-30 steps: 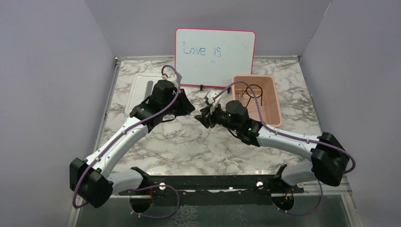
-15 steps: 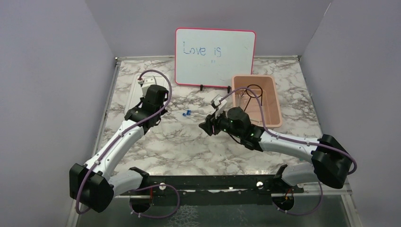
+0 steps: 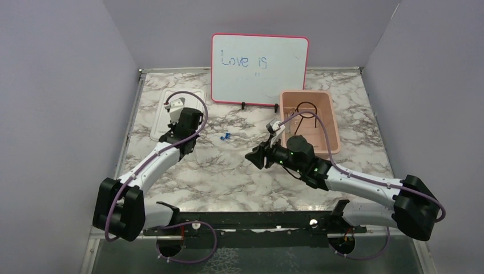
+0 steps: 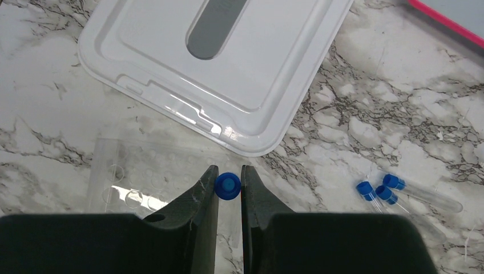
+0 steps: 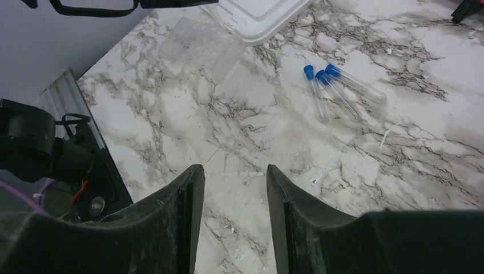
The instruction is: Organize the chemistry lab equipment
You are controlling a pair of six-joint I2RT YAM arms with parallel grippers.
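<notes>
The left hand (image 4: 228, 178), pinching a clear blue-capped tube (image 4: 228, 186), has swung away from the right hand (image 5: 233, 171). It now hangs over a clear plastic rack (image 4: 131, 177), just short of a white plastic lid (image 4: 171, 57). The right hand has drawn back toward its base. Three loose blue-capped tubes (image 5: 337, 91), partly hidden from above a second ago, lie exposed on the marble worktop (image 5: 257, 131), ahead of the right hand and off to the left hand's right.

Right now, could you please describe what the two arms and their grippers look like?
The left arm and right arm have white links between bulky black joints, with a purple cable looping along each. The left gripper and right gripper each have two matte black fingers that taper toward the tips.
</notes>
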